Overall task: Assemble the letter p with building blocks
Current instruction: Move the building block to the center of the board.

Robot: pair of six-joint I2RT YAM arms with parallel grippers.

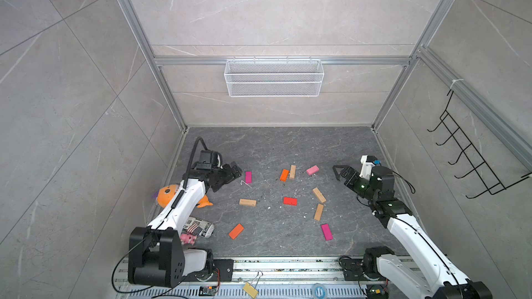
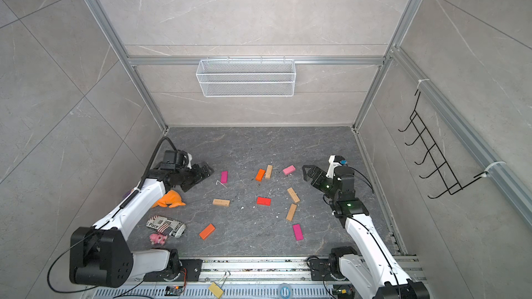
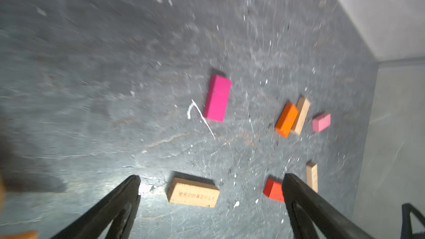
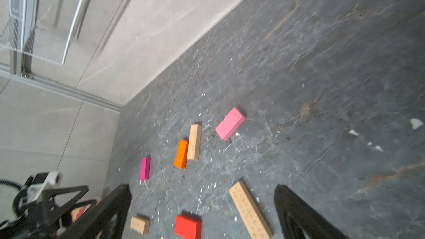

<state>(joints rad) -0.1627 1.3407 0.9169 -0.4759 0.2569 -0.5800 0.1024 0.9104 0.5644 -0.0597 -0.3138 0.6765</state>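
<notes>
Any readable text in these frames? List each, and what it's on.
"Place" on the newsprint-pattern pouch.
Engraved marks on the tan block: too blurred to read.
Engraved marks on the long tan block: too small to read.

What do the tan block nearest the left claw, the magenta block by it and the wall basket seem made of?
The tan block: likely bare wood, matte, with dark characters marked on its face. The magenta block: probably wood under opaque matte paint; no grain shows. The basket: white-coated wire mesh, apparently metal.
</notes>
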